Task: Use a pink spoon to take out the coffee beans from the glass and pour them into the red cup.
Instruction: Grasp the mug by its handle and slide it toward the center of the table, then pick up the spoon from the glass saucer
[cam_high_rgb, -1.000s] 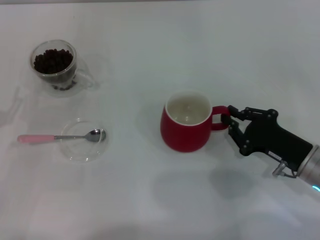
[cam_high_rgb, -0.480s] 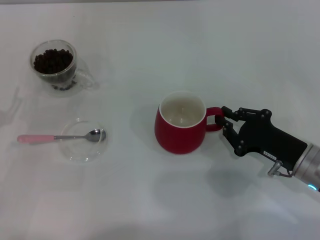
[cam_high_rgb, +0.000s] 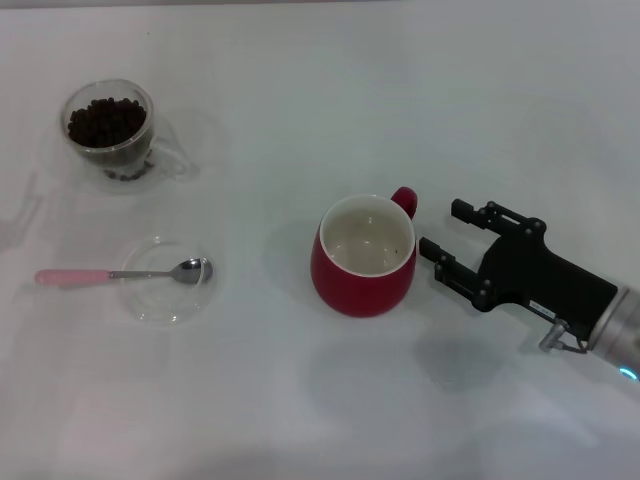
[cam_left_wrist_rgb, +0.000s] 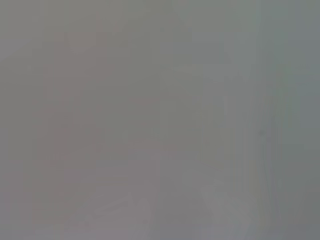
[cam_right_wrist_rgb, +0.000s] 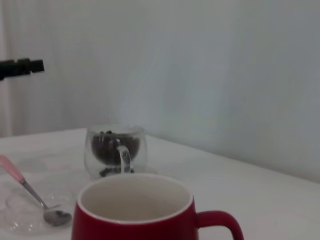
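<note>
The red cup (cam_high_rgb: 363, 262) stands upright near the middle of the table, its inside empty and its handle (cam_high_rgb: 404, 200) turned toward the far side of the table and a little right. My right gripper (cam_high_rgb: 440, 228) is open just right of the cup, holding nothing and not touching the handle. The pink spoon (cam_high_rgb: 120, 274) lies at the left with its bowl in a shallow glass dish (cam_high_rgb: 150, 305). The glass (cam_high_rgb: 108, 130) with the coffee beans (cam_high_rgb: 105, 120) stands at the far left. The right wrist view shows the red cup (cam_right_wrist_rgb: 135, 217) close up, with the glass (cam_right_wrist_rgb: 115, 150) and spoon (cam_right_wrist_rgb: 27, 185) behind it. Only a fingertip of my left gripper is in view.
The white table (cam_high_rgb: 320, 90) holds nothing else. My left gripper's dark fingertip (cam_right_wrist_rgb: 20, 67) shows at the left edge of the right wrist view. The left wrist view shows only plain grey.
My right gripper dragged the red cup a little to the left by its handle, then opened and let go. The handle has swung from pointing right toward the far side of the table and a little right.
</note>
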